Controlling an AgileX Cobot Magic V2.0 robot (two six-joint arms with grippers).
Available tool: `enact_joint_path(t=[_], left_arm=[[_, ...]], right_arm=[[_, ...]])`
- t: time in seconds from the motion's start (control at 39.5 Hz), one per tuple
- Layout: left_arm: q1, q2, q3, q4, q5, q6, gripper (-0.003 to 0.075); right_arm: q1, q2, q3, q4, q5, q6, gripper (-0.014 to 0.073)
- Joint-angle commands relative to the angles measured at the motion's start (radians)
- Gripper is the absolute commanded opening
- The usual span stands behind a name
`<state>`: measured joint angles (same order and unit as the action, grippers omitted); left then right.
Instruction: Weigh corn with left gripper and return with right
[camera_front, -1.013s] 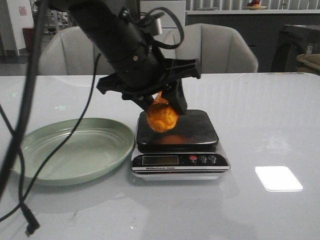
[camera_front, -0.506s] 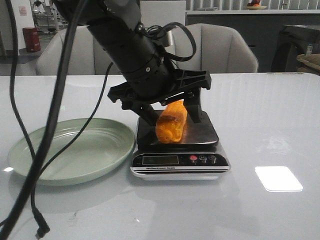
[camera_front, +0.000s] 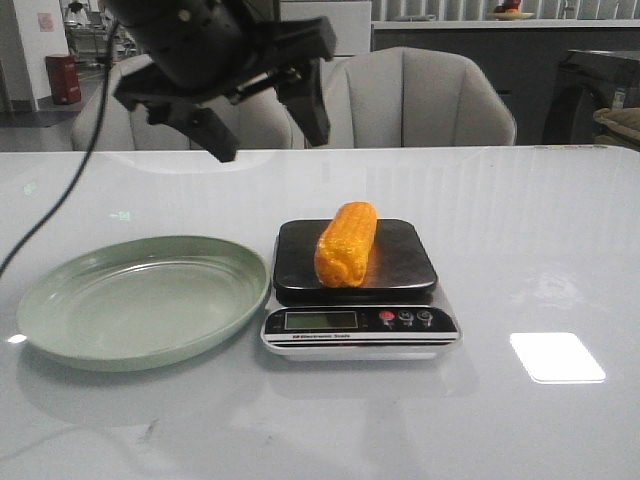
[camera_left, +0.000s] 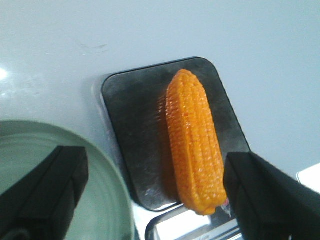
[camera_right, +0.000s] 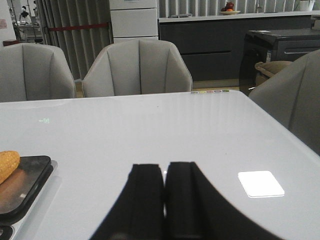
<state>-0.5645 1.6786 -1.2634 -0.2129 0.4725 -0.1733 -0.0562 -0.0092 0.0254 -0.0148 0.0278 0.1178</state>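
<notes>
The orange-yellow corn (camera_front: 346, 243) lies lengthwise on the black platform of the scale (camera_front: 404, 258), and nothing grips it. My left gripper (camera_front: 268, 128) hangs open well above the table, behind and to the left of the scale, with nothing between its fingers. In the left wrist view the corn (camera_left: 195, 142) lies far below, between the spread black fingers (camera_left: 47, 192). My right gripper (camera_right: 164, 172) is partly open and empty, low over the table to the right of the scale. One end of the corn (camera_right: 7, 165) shows at that view's edge.
An empty pale-green plate (camera_front: 60, 310) sits left of the scale, touching it or nearly so. The scale's display and buttons (camera_front: 405, 318) face the front. A bright light patch (camera_front: 556, 357) lies on the glossy white table. Grey chairs stand beyond the far edge.
My left gripper has let go of the corn and risen up and to the left. The corn now lies flat on the scale platform.
</notes>
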Motion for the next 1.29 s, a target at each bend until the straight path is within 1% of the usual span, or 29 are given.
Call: enact_joint_path(t=[0.0, 0.28, 0.63, 0.73, 0.89, 1.06, 1.16, 1.27], left_arm=[[0.019, -0.147, 0.057, 0.014, -0.072, -0.005, 0.0595], [0.08, -0.492, 0.332, 0.035, -0.103, -0.005, 0.0595], [0.082, -1.026, 0.618, 0.098, -0.094, -0.005, 0.0595], [0.082, -1.17, 0.673, 0.123, -0.055, -0.005, 0.0595], [0.082, -1.34, 0.73, 0.17, 0.037, -0.003, 0.0595], [0.082, -1.495, 0.762, 0.198, 0.193, 0.042, 0.0582], [0.082, -1.578, 0.773, 0.198, 0.236, 0.087, 0.0509], [0.082, -1.644, 0.789, 0.198, 0.239, 0.11, 0.0322]], right_arm=[[-0.004, -0.02, 0.011, -0.01, -0.075, -0.006, 0.0167], [-0.004, -0.02, 0.011, -0.01, -0.075, -0.006, 0.0167], [-0.004, -0.02, 0.011, -0.01, -0.075, -0.006, 0.0167], [-0.004, -0.02, 0.011, -0.01, -0.075, -0.006, 0.0167], [-0.004, -0.02, 0.011, -0.01, -0.075, -0.006, 0.0167], [-0.004, -0.02, 0.011, -0.01, -0.075, -0.006, 0.0167], [-0.004, -0.02, 0.011, -0.01, -0.075, -0.006, 0.0167], [-0.004, -0.02, 0.011, -0.01, -0.075, -0.006, 0.0167]])
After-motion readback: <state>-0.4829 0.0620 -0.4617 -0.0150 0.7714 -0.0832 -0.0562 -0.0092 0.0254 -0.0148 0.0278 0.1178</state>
